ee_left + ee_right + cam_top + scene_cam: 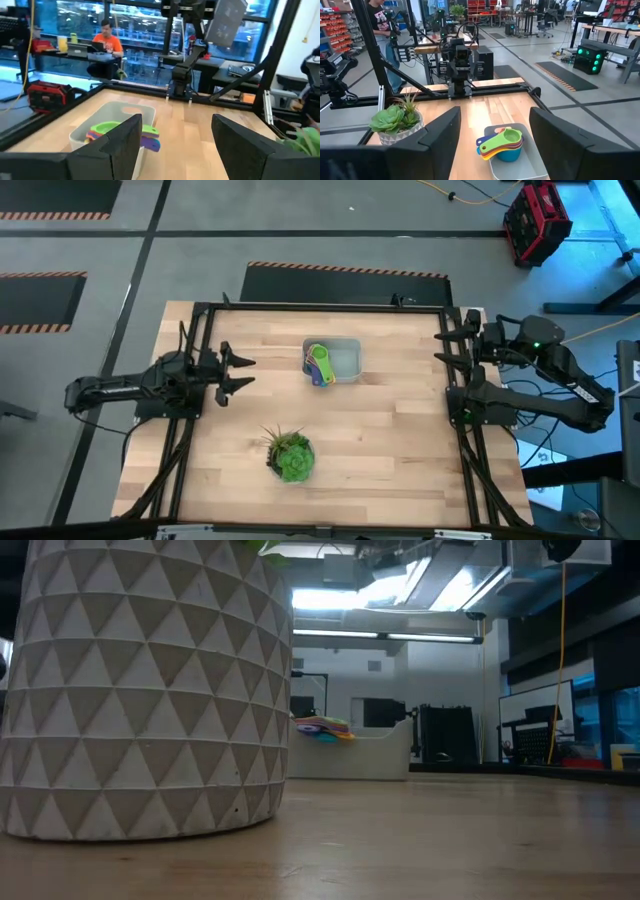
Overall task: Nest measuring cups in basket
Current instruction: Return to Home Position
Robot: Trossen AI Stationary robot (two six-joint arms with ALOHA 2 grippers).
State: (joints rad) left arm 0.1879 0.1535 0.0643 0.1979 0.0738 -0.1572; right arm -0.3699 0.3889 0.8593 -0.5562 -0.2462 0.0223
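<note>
The measuring cups [319,364] sit stacked inside the pale basket [345,360], at its left end, green on top with blue, yellow and purple below. The right wrist view shows the stack [501,143] in the basket [527,165]; the left wrist view shows it [122,132] with handles over the rim. The low view has the basket [360,755] behind the pot. My left gripper [245,372] rests open at the table's left, well clear of the basket. My right gripper [440,347] rests open at the table's right edge.
A potted succulent [290,455] in a white patterned pot [140,690] stands near the table's near edge, left of centre. A black frame runs round the table's sides. Bare wood lies between the basket and both grippers. People show in the room beyond.
</note>
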